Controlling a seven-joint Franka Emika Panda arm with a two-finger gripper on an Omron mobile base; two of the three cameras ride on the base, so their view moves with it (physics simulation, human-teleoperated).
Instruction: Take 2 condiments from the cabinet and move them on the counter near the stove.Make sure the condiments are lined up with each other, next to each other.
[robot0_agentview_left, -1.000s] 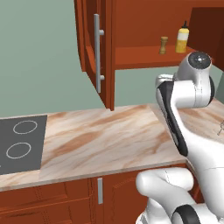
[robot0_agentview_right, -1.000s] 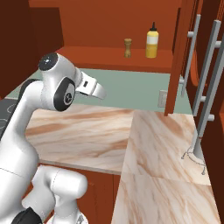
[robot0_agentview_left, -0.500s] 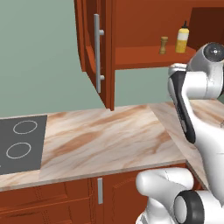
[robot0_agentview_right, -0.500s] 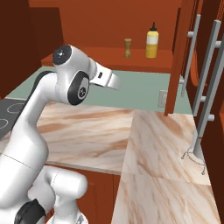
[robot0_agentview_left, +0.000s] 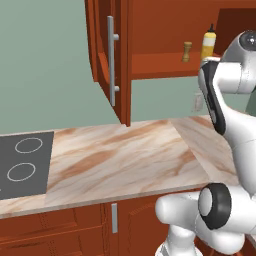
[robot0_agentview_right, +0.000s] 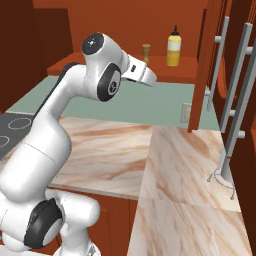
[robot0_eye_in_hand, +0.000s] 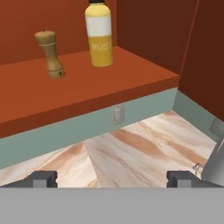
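We see the tool (robot0_eye_in_hand: 112, 178) with its two dark tips set wide apart and nothing between them. In the right base view the tool (robot0_agentview_right: 145, 76) is held up in the air in front of the open cabinet (robot0_agentview_right: 210, 60), about level with its shelf (robot0_eye_in_hand: 78, 87) and well apart from both things on it.

On that shelf stand two things, both upright. The yellow bottle (robot0_eye_in_hand: 99, 37) with its dark nozzle stands toward the back, and the brown wooden pepper mill (robot0_eye_in_hand: 50, 54) stands near it but apart, the two not touching. In the left base view the pepper mill (robot0_agentview_left: 187, 51) and the bottle (robot0_agentview_left: 208, 44) show side by side inside the cabinet (robot0_agentview_left: 150, 40), whose door (robot0_agentview_left: 107, 60), with its long silver handle (robot0_agentview_left: 111, 60), stands swung open. In the right base view the bottle (robot0_agentview_right: 174, 47) and the pepper mill (robot0_agentview_right: 146, 53) stand behind the arm (robot0_agentview_right: 65, 115).

Below the shelf runs a grey-green wall (robot0_eye_in_hand: 87, 127) with a small outlet plate (robot0_eye_in_hand: 117, 114). Under it lies the marble table (robot0_agentview_left: 125, 160), with the dark stove (robot0_agentview_left: 25, 162) set into it at the far left in the left base view.
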